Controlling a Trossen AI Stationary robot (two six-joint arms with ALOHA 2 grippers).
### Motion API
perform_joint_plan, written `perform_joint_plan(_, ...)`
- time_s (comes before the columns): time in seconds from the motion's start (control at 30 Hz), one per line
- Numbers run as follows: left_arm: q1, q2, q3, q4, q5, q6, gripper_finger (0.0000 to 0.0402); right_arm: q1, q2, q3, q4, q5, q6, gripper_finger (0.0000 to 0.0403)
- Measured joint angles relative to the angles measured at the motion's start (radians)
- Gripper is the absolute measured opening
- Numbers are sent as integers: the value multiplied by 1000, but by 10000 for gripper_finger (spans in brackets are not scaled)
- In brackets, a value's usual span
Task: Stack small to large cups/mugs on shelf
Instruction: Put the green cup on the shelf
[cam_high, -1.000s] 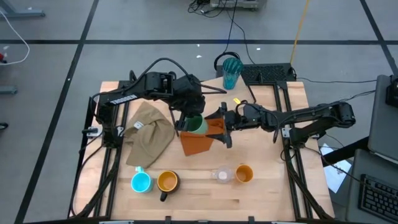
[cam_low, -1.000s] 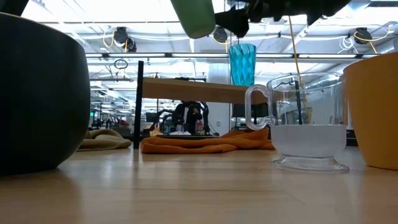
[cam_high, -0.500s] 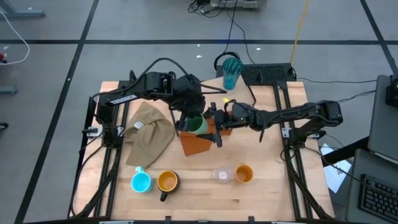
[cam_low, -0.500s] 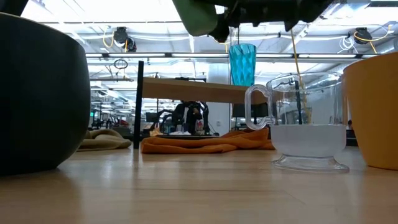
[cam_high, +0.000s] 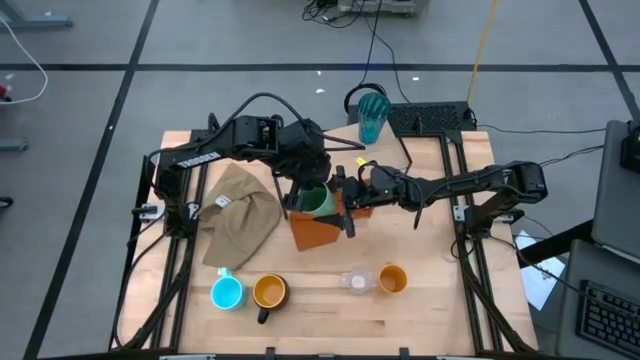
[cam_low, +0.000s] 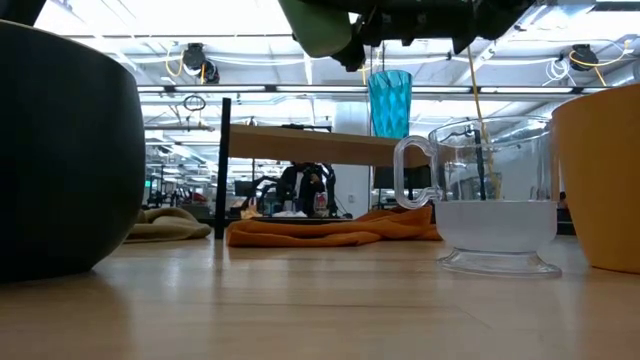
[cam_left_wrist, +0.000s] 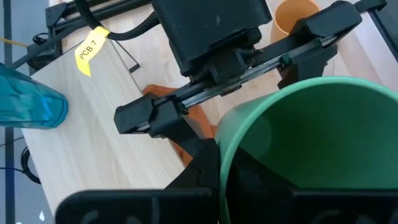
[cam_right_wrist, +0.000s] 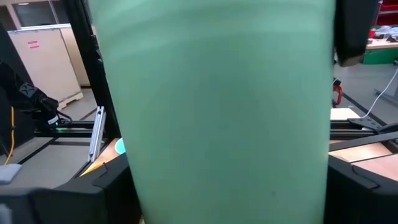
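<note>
The green cup (cam_high: 320, 201) hangs tilted above the orange cloth (cam_high: 312, 233), with my left gripper (cam_high: 310, 188) shut on it. My right gripper (cam_high: 343, 203) comes in level from the table's right. It is open, with one finger close on each side of the cup's wall (cam_right_wrist: 230, 124); I cannot tell whether they touch. The teal tumbler (cam_low: 390, 103) stands on the shelf (cam_low: 300, 143). Along the table's near edge stand the blue mug (cam_high: 227, 293), the black mug (cam_high: 269, 291), the clear glass (cam_high: 356, 282) and the orange cup (cam_high: 392, 279). My left gripper holds the green cup by its rim (cam_left_wrist: 219, 155), one finger inside the cup and one outside. The fingers slant down from the table's far left. The cup is lifted clear of the table and tilted, its mouth turned up toward the gripper.
A khaki cloth (cam_high: 240, 215) lies on the left half of the table under the left arm. The orange cloth reaches under the shelf, next to its black leg (cam_low: 226, 170). A yellow tag (cam_left_wrist: 89, 48) hangs on the right arm's cable.
My right gripper has moved level toward the table's left until its fingers flank the green cup. My left gripper and the cup have kept still.
</note>
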Motion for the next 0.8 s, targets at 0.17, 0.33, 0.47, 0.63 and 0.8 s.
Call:
perform_joint_plan(0.17,0,0,0,1,1,-3,3,1,0,0,0,0,9,311)
perform_joint_plan(0.33,0,0,0,0,4,-4,3,9,0,0,0,5,23,311)
perform_joint_plan(0.47,0,0,0,0,4,-4,3,9,0,0,0,3,28,311)
perform_joint_plan(0.63,4,0,0,1,4,-10,12,9,0,0,1,0,33,311)
perform_joint_plan(0.8,9,0,0,2,0,-19,28,8,0,0,4,1,44,311)
